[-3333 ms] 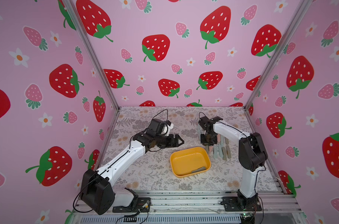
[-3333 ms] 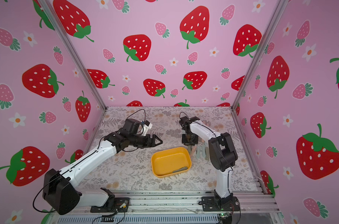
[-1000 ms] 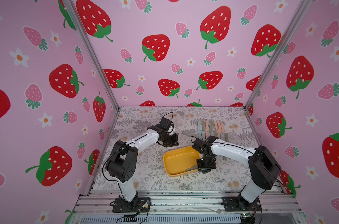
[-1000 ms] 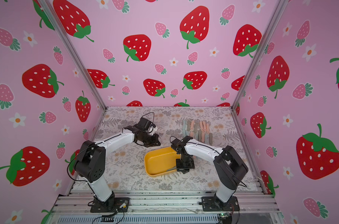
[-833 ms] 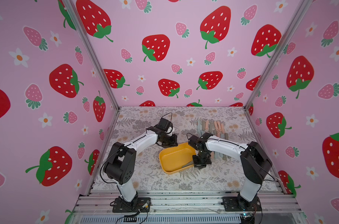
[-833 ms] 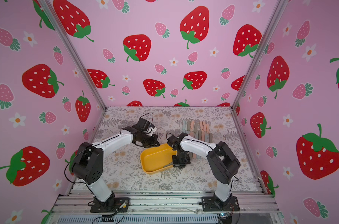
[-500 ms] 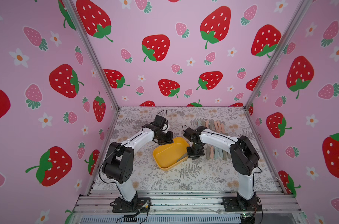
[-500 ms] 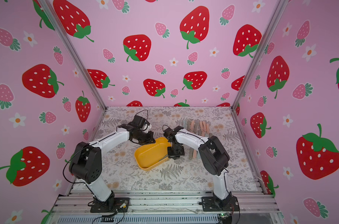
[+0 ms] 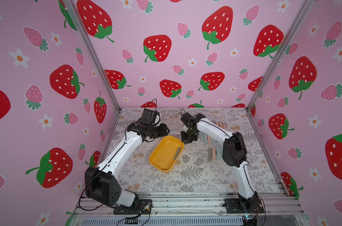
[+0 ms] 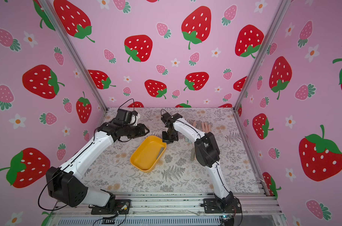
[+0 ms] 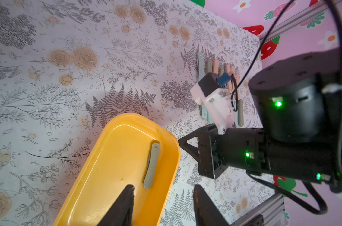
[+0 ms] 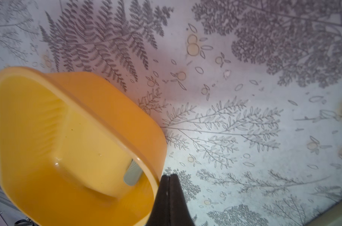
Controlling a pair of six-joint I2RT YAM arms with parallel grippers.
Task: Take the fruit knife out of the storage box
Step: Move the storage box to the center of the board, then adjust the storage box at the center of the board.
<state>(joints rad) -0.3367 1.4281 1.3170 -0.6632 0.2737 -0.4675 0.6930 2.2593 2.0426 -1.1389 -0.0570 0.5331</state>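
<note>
Centre frame, on patterned counter [image 9: 195, 176]: shallow yellow-orange plastic storage box [image 9: 162, 156] holds grey folding fruit knife [image 9: 177, 153]. Left hand [image 11: 164, 187] parted, empty; right hand [image 12: 168, 177] clamped shut, empty.

Right wrist view: fruit knife [image 12: 132, 174] mostly hidden behind storage box [image 12: 111, 109] wall, grey end showing; box cut by frame edge. Both top views: pastel sticks [image 9: 213, 154], right of centre, partly behind right arm [image 9: 211, 127], too small to identify. Left wrist view: left pincer [image 11: 164, 187] finger bases out of frame.
</note>
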